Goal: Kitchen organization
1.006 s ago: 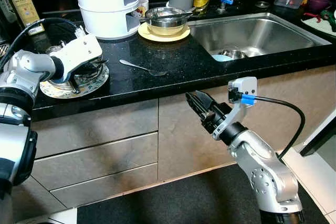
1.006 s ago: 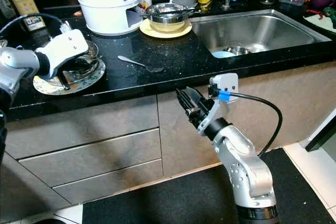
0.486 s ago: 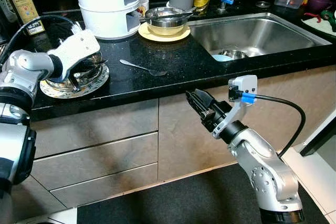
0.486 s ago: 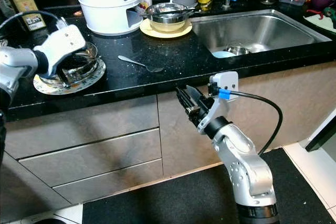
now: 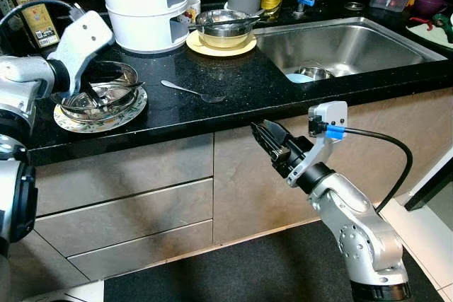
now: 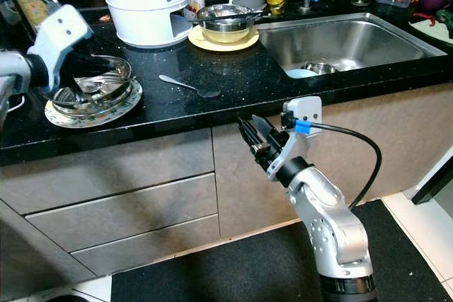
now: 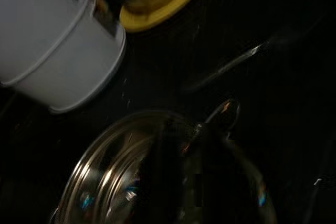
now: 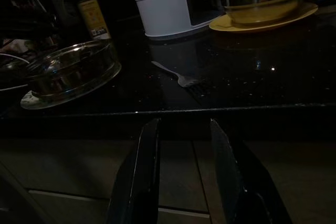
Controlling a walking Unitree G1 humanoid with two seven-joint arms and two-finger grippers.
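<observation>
Change: left gripper (image 5: 90, 93) has lifted above the glass bowl (image 5: 99, 97), its white wrist housing now tipped up high; a second ago it was hunched low over the bowl. The right arm has not budged.
Meaning: a judgement only, but this looks like a retreat after working at the bowl, or a re-aim for a fresh grip. The bowl sits on its patterned plate (image 5: 67, 122), so nothing is carried off yet.
Counter: black worktop (image 5: 233, 83) runs nine to three, with the steel sink (image 5: 354, 44) at two o'clock.
White container: the big tiered tub (image 5: 141, 5) stands at twelve o'clock of the bowl, close enough to crowd a high lift.
Right gripper: right gripper (image 5: 267, 143) hangs below the counter edge at six o'clock, before the drawer fronts, fingers (image 8: 148, 166) spread apart and holding nothing.
Steel bowl: steel bowl (image 5: 223, 25) on a yellow plate (image 5: 202, 47), one o'clock of the glass bowl.
Left fingers: dark tips above the bowl; spread or pressed, I cannot tell.
Loose fork: fork (image 5: 191, 90) lies flat at three o'clock of the bowl, well apart from both grippers.
</observation>
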